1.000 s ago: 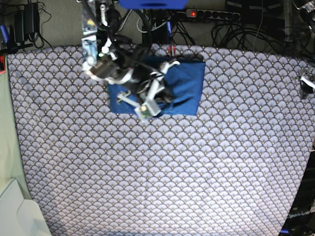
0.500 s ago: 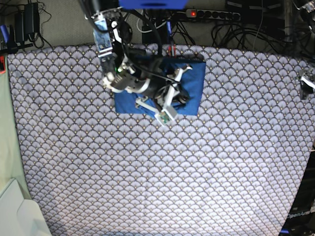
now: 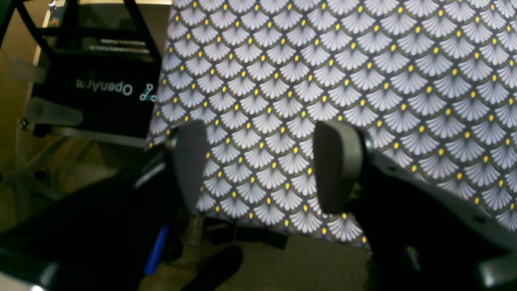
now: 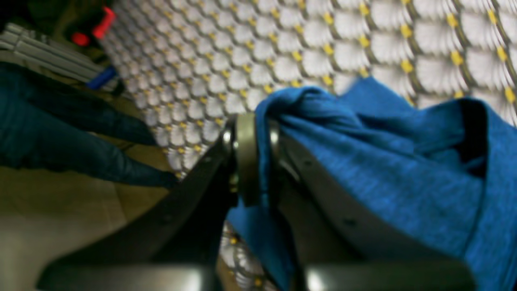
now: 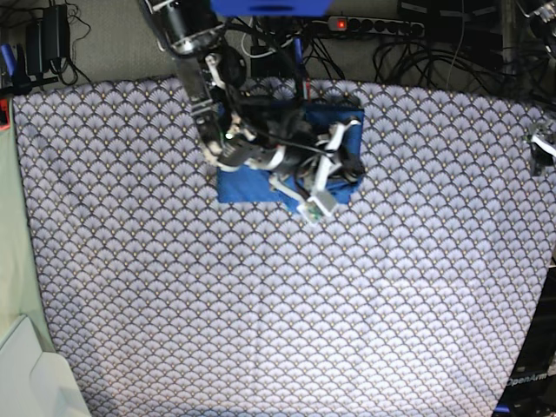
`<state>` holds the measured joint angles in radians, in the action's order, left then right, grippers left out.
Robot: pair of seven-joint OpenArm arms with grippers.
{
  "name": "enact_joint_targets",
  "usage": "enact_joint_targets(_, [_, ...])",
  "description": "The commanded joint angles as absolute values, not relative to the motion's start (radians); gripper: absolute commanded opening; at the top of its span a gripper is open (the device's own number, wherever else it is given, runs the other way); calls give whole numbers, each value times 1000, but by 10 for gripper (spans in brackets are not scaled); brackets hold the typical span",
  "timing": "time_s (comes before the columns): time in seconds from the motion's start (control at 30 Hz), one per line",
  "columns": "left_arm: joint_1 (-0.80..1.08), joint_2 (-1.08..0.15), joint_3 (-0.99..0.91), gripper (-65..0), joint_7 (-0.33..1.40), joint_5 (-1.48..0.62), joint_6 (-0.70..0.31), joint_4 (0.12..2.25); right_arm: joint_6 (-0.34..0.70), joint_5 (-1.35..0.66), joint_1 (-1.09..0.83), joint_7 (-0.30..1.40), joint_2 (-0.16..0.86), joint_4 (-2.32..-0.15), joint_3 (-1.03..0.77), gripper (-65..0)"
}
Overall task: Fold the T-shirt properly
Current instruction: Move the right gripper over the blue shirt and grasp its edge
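Note:
The blue T-shirt (image 5: 250,186) lies as a folded bundle at the back middle of the patterned tablecloth (image 5: 287,304). My right arm reaches over it from the back, with my right gripper (image 5: 347,165) near the shirt's right side. In the right wrist view my right gripper (image 4: 262,161) is shut on a bunched fold of the T-shirt (image 4: 383,161), lifted off the cloth. My left gripper (image 5: 542,149) is at the table's right edge, far from the shirt. In the left wrist view it (image 3: 262,165) is open and empty over the cloth's edge.
A power strip and cables (image 5: 373,26) run along the back edge. A white container (image 5: 26,373) sits at the front left corner. A black OpenArm stand (image 3: 101,89) is beside the table edge under my left gripper.
My right arm has moved right across the shirt, carrying the gripped fold with it. The shirt's left edge has shifted right and the bundle is narrower. The left arm has not moved.

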<state>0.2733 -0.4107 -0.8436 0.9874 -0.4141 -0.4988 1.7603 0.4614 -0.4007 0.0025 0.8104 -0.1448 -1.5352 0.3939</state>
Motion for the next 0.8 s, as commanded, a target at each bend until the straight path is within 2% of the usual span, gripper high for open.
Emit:
enact_joint_targets(0.0, [271, -433, -851, -246, 964, -421, -498, 1776, 435, -426, 16, 786, -157, -1552, 412, -650])
enact_joint_targets(0.13, [271, -433, -848, -246, 964, -420, -498, 1776, 318, -426, 30, 751, -157, -1550, 466, -650])
enact_joint_targets(0.77, [269, -430, -845, -246, 964, -420, -498, 1774, 317, -426, 38, 730, -157, -1405, 475, -650])
